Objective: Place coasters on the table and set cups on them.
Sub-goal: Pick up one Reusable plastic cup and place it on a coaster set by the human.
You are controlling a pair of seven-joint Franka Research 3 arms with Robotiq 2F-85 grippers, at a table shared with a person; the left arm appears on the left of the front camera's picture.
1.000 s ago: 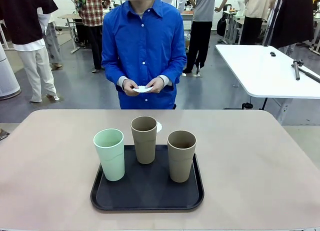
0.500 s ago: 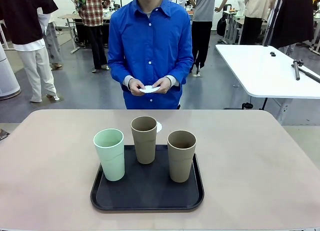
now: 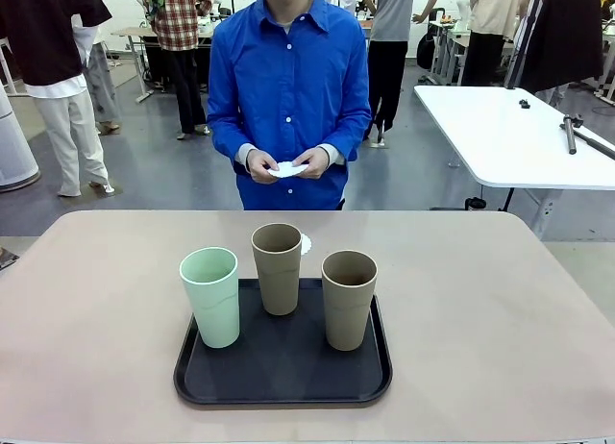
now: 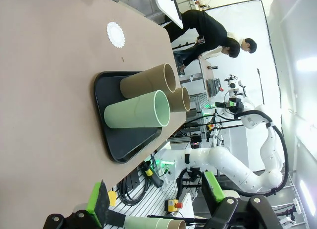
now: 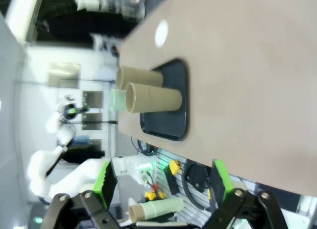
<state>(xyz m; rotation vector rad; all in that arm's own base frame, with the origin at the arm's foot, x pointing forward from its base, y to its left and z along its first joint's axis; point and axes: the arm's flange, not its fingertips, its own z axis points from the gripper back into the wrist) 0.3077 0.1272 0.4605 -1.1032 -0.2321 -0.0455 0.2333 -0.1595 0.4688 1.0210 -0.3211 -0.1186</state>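
Near edge: left gripper point(image 4: 156, 201) and right gripper point(image 5: 163, 182), jaws wide apart, empty. On tray point(image 3: 283, 372), three cups point(image 3: 278, 268) packed close: could topple a neighbour on reaching in. Behind, one coaster point(image 3: 305, 243) on table point(image 3: 480, 300), half hidden. Farther, hands point(image 3: 258, 165) with more, shifted slightly right since earlier.

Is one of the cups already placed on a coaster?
No, the mint cup and both tan cups stand on the black tray, and the coaster on the table lies bare beyond it.
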